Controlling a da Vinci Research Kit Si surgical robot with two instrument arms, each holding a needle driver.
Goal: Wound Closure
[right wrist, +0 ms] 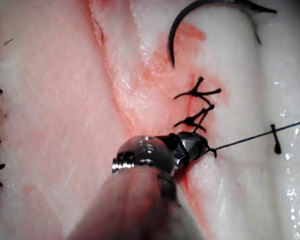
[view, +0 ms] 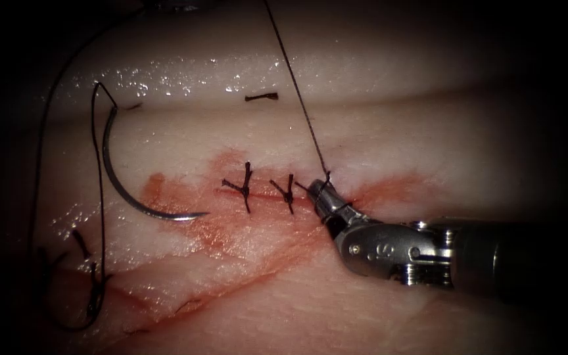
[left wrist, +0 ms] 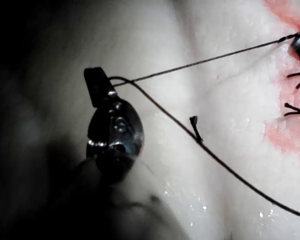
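Note:
The curved needle (view: 165,216) (right wrist: 172,42) lies free on the tissue (view: 396,131), left of the stitches and not in the tissue. Its thread (view: 100,197) trails down the left side. Two tied stitches (view: 246,187) (view: 288,192) cross the cut. My right tool (view: 320,190) (right wrist: 200,145) sits at a third stitch just right of them, jaws shut on the thread at the knot, with thread wound round them. From there a taut strand (view: 297,92) runs up and away. My left tool (left wrist: 96,82) is shut on that thread (left wrist: 210,60).
A short cut end of thread (view: 261,96) (left wrist: 195,127) lies on the tissue above the stitches. Red fluid (view: 231,230) stains the tissue around the cut. Older dark knots (view: 93,289) sit at the lower left, and a shallow groove (view: 231,289) runs diagonally below the cut.

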